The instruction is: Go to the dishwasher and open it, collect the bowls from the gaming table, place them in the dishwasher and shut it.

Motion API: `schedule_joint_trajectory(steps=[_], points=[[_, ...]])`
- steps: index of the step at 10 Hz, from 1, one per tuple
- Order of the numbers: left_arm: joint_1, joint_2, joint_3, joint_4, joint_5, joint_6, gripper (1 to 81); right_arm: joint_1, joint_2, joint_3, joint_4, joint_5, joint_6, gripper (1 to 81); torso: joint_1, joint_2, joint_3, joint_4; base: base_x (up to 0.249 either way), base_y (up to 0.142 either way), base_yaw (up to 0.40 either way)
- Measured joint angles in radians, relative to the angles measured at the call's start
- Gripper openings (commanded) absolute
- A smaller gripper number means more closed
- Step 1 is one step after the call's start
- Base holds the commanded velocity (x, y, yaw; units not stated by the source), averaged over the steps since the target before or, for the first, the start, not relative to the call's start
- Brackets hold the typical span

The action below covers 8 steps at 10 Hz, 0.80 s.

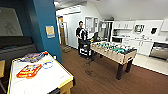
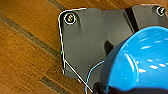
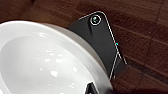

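Note:
A bright blue bowl [image 2: 142,62] hangs over the wooden floor in the left wrist view, with my left gripper [image 2: 105,88] shut on its rim. A white bowl [image 3: 45,65] likewise hangs above the floor in the right wrist view, my right gripper [image 3: 91,88] shut on its edge. In the head view the white-topped gaming table [image 1: 47,77] is close at the lower left. It bears board games and a flat round blue-and-yellow marking [image 1: 47,64]. The steel-fronted dishwasher [image 1: 160,50] stands far off at the right among white cabinets; whether its door is open I cannot tell.
A light wooden table-football table [image 1: 115,51] stands mid-room between me and the kitchen. A person [image 1: 81,33] stands behind it by a dark cart. A teal wall corner [image 1: 47,27] rises at the left. Wooden floor stretches ahead, with pale tiles by the cabinets.

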Motion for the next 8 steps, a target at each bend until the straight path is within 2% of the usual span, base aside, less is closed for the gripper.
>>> schedule_joint_trajectory(steps=[8], points=[[0.0, 0.036, -0.039, 0.001, 0.005, 0.0, 1.0, -0.002, 0.029, -0.046, 0.0, 0.0, 0.0, 1.0, 0.0, 0.0, 0.0, 0.0, 0.0, 0.0, -0.391]])
